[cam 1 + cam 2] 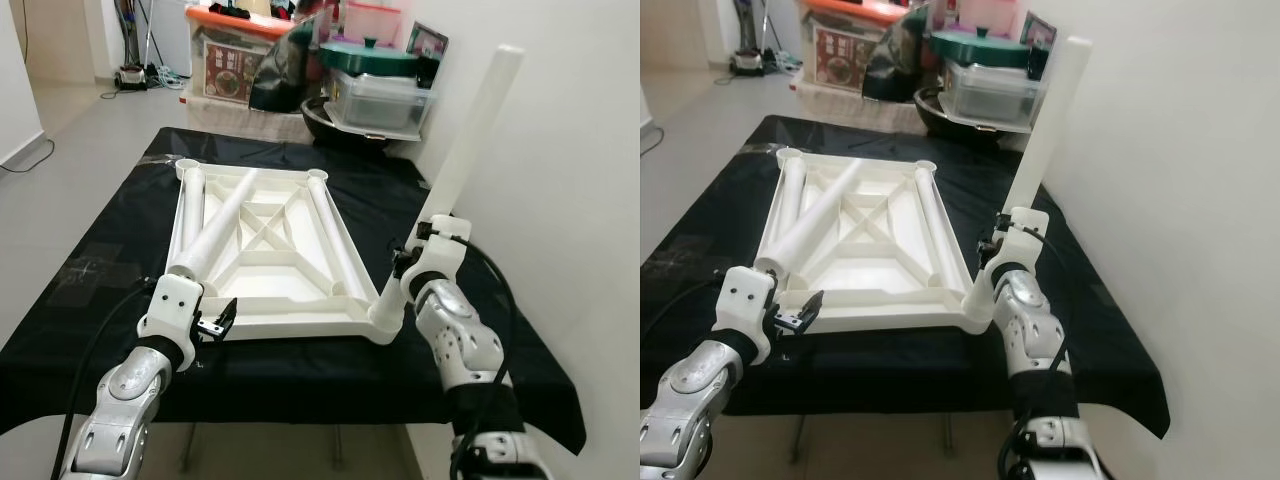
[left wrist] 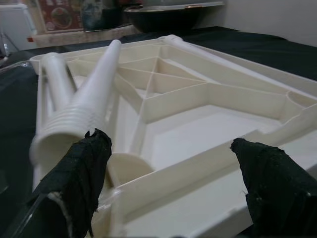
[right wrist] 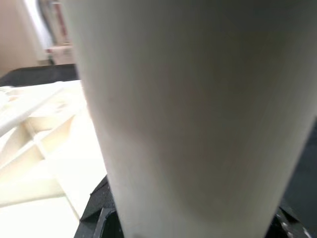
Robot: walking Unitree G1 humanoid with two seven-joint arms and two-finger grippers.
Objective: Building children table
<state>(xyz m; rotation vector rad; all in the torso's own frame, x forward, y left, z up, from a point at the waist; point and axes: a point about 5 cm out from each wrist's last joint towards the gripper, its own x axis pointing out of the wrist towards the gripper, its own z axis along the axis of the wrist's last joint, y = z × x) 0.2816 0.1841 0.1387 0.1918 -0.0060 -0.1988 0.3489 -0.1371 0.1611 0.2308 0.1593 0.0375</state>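
Left pincer [image 1: 218,322], fingers [image 2: 81,173] spread apart, hovers at the near left corner of the inverted white table panel [image 1: 262,262], holding nothing. Right pincer [image 1: 412,262] stands at the panel's near right corner, clamped on a white leg [image 1: 470,140]; this leg rises upright, leaning slightly away from the panel, its foot set in the corner socket [image 1: 385,320]. The panel lies underside up on a black cloth [image 1: 120,250] covering the tabletop, its cross ribs facing upward. Three loose legs rest inside the panel: two [image 1: 205,225] along its left side, one crossing toward the centre, and one [image 1: 335,235] along its right edge. Beyond the panel's far edge stand storage boxes [image 1: 375,100] and a green-lidded pot [image 1: 368,58] against the wall.
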